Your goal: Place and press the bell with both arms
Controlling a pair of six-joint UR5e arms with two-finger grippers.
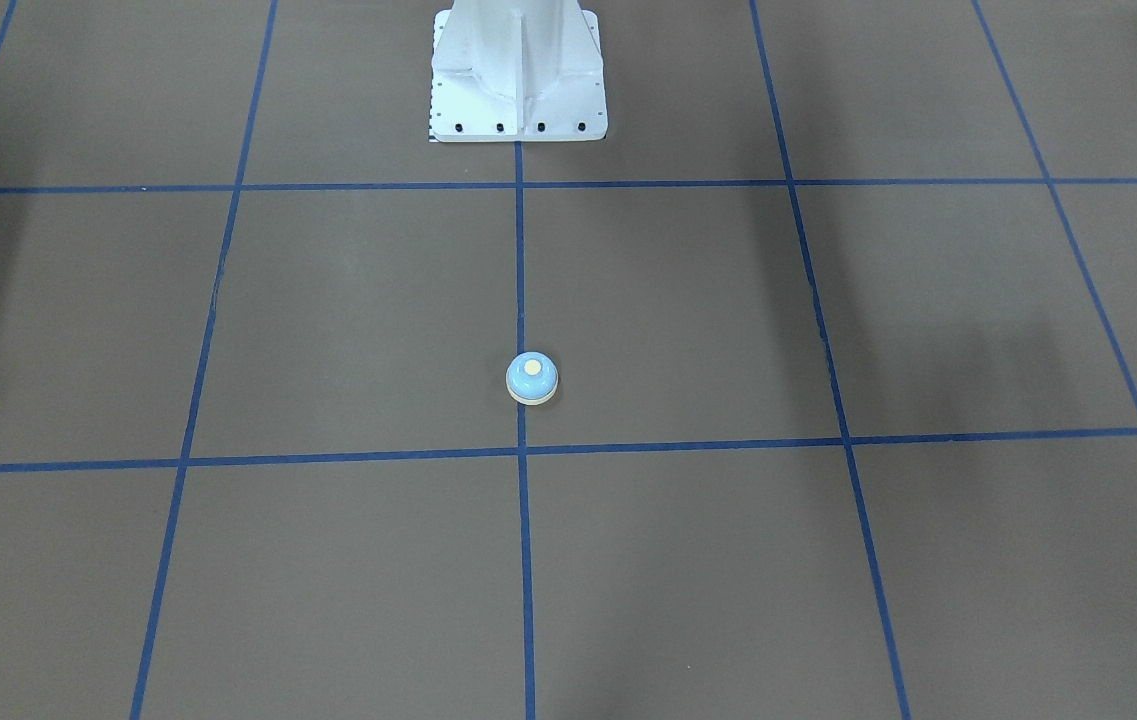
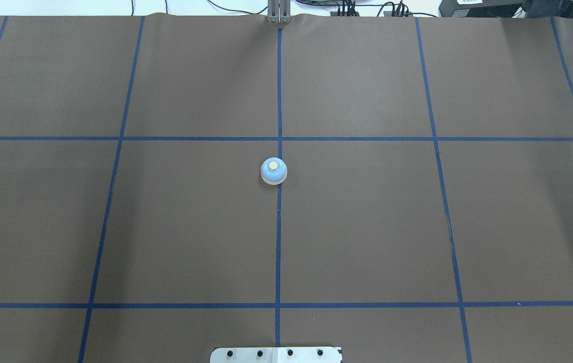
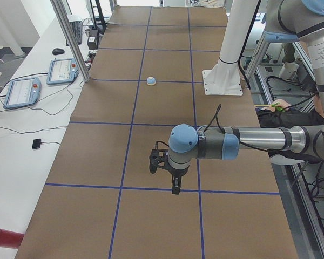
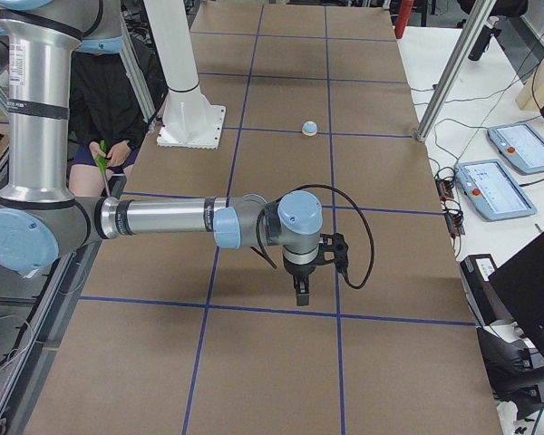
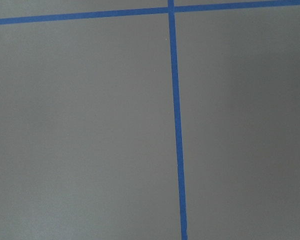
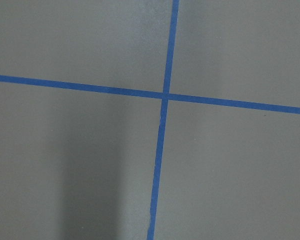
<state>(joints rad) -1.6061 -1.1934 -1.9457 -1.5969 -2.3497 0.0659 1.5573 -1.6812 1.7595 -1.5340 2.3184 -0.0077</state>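
The small light-blue bell [image 2: 273,171] with a cream button stands upright on the centre blue line of the brown mat; it also shows in the front view [image 1: 532,378] and in both side views [image 3: 150,81] [image 4: 310,128]. Neither arm shows in the overhead or front view. The left gripper [image 3: 175,186] hangs fingers-down over the mat, far from the bell, toward the table's left end. The right gripper [image 4: 302,294] hangs the same way toward the right end. I cannot tell whether either is open or shut. Both wrist views show only mat and blue tape.
The white pedestal [image 1: 518,80] stands at the robot's side of the table behind the bell. Teach pendants [image 3: 21,91] [image 4: 494,186] lie on the white side table past the mat's far edge. Aluminium posts [image 3: 70,38] stand there. A seated person [image 4: 109,118] is behind the robot.
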